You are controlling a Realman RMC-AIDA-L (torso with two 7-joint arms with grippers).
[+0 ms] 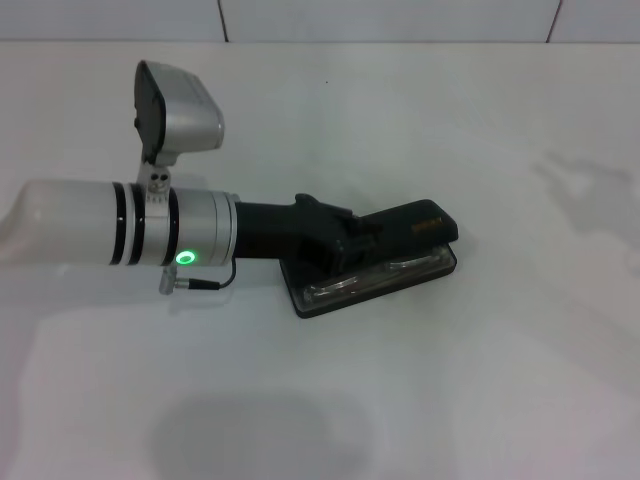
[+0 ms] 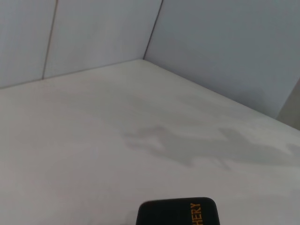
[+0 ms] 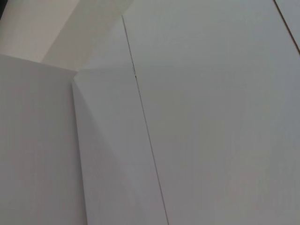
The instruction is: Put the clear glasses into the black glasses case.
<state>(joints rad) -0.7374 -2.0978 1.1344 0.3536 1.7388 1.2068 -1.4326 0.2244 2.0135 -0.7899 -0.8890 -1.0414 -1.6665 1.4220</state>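
Over the black glasses case (image 1: pixel 420 232), left hand (image 1: pixel 345 248) outstretched from the left, grip unclear.

A white surface (image 1: pixel 480 380) fills nearly all of the head view, with a soft grey shadow on it at the lower left of the frame and fainter smudged shadows toward the right edge. Along the top edge runs a pale wall (image 1: pixel 390 18) of panels, split by thin dark seams.
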